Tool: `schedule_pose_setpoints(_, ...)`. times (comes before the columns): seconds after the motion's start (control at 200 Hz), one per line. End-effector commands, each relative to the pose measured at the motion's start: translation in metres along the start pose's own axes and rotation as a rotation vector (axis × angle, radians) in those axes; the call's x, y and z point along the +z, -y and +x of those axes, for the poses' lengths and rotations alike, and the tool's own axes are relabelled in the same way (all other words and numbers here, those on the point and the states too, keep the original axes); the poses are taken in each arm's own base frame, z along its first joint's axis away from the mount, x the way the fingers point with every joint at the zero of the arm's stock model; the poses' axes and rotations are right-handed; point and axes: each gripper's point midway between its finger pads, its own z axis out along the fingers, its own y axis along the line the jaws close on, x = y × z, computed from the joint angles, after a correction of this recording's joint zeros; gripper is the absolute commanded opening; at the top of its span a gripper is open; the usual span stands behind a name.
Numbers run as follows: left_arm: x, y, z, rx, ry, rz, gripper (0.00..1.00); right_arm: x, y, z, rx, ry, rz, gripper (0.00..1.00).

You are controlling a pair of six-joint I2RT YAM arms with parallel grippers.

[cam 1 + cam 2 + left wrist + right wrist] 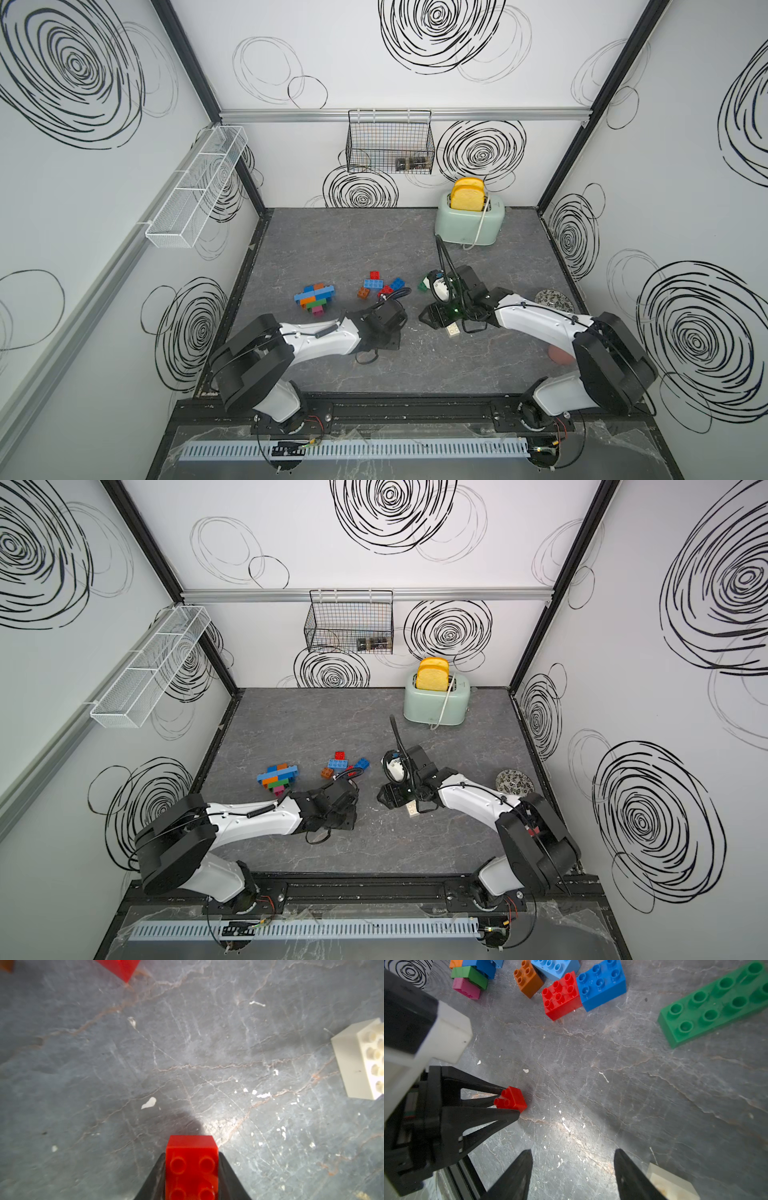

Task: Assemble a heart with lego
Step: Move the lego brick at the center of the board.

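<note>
My left gripper [192,1155] is shut on a small red four-stud brick [192,1167] just above the table; the right wrist view also shows this red brick [511,1099] pinched between the fingers. My right gripper [573,1150] stands open over bare table, holding nothing, with a white brick [670,1184] beside one finger. A partly built multicoloured lego piece [314,296] lies to the left. Loose bricks lie between: orange [528,978], red [561,996], blue [601,987], light blue [556,966] and a long green one [716,1003].
A mint toaster [469,222] with bread stands at the back right. A black wire basket [390,145] hangs on the back wall and a white mesh shelf [195,187] on the left wall. A patterned disc [552,300] lies by the right arm.
</note>
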Motion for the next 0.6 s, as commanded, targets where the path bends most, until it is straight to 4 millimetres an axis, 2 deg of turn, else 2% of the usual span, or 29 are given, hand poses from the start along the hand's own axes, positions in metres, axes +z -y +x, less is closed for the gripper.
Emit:
schedule_pose_setpoints(0.0, 0.009, 0.005, 0.003, -0.043, -0.006, 0.019, 0.34, -0.005, 0.001, -0.001, -0.006, -0.001, 0.031, 0.66)
schedule_pose_setpoints(0.155, 0.011, 0.005, 0.004, -0.032, -0.014, 0.023, 0.44, -0.007, 0.004, -0.002, 0.001, 0.004, 0.059, 0.65)
schedule_pose_setpoints(0.295, 0.002, 0.011, -0.001, -0.019, -0.006, 0.065, 0.54, -0.011, 0.004, -0.002, 0.004, -0.001, 0.084, 0.65)
schedule_pose_setpoints(0.455, -0.013, 0.012, -0.010, -0.032, 0.035, 0.113, 0.58, -0.019, 0.010, -0.003, 0.025, -0.014, 0.156, 0.65)
schedule_pose_setpoints(0.595, -0.022, 0.000, -0.017, -0.051, 0.066, 0.143, 0.58, -0.024, 0.022, 0.001, 0.050, -0.043, 0.236, 0.63)
